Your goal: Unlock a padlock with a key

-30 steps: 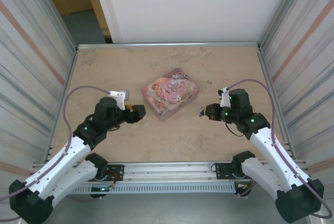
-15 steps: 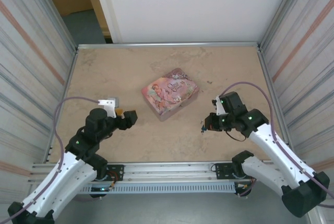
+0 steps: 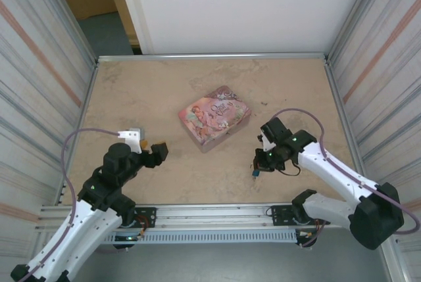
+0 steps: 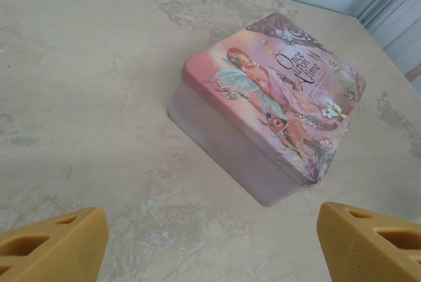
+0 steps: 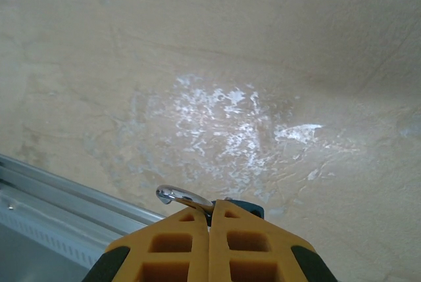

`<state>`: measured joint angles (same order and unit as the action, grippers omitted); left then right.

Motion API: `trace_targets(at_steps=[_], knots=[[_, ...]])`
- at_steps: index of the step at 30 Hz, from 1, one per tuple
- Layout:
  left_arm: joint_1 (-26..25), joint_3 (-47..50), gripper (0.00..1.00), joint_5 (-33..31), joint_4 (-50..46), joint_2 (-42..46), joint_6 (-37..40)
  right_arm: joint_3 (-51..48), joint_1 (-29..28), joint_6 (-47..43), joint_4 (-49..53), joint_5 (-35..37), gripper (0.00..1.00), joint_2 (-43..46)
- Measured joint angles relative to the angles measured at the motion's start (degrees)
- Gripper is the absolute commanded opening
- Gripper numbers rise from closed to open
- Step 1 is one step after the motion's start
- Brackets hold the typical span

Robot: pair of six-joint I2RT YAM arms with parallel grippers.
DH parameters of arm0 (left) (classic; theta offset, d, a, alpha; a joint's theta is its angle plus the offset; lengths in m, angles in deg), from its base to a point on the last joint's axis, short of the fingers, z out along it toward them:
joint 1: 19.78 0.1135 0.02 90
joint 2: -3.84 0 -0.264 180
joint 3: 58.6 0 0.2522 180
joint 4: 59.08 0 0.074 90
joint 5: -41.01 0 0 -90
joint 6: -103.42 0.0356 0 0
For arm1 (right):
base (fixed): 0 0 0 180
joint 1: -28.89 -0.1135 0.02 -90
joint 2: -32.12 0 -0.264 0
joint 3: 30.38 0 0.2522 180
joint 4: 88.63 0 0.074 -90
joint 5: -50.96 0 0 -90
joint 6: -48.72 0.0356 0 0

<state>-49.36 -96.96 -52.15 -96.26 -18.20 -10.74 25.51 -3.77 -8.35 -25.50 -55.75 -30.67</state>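
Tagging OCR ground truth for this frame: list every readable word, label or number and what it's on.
"Once upon a Time": decorative title on the lid of the pink tin, read in the left wrist view.
Smaller print under that title on the lid: too blurred to read.
The same title in the top view: too small to read.
The padlock pinched in the right gripper: no marking legible.

White arms with black joints, looping mauve cables, and orange claw fingers with hollow square cells.
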Motion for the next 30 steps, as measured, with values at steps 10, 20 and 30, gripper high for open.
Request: trace_targets(at_steps=[10,20,30], knots=[[0.00,0.00,0.84,-1.05,-0.85,0.00,0.22,-0.79,-0.02,-2.16,-2.86,-2.47,0.00,-7.67],[0.00,0.00,0.85,-1.38,-0.85,-0.02,0.59,-0.76,-0.13,-4.87,-4.57,-5.35,0.00,-16.09],[0.00,0.00,0.86,-1.46,-0.83,-0.63,1.49,1.25,-0.11,-5.66,-5.22,-6.97,0.00,-22.03]])
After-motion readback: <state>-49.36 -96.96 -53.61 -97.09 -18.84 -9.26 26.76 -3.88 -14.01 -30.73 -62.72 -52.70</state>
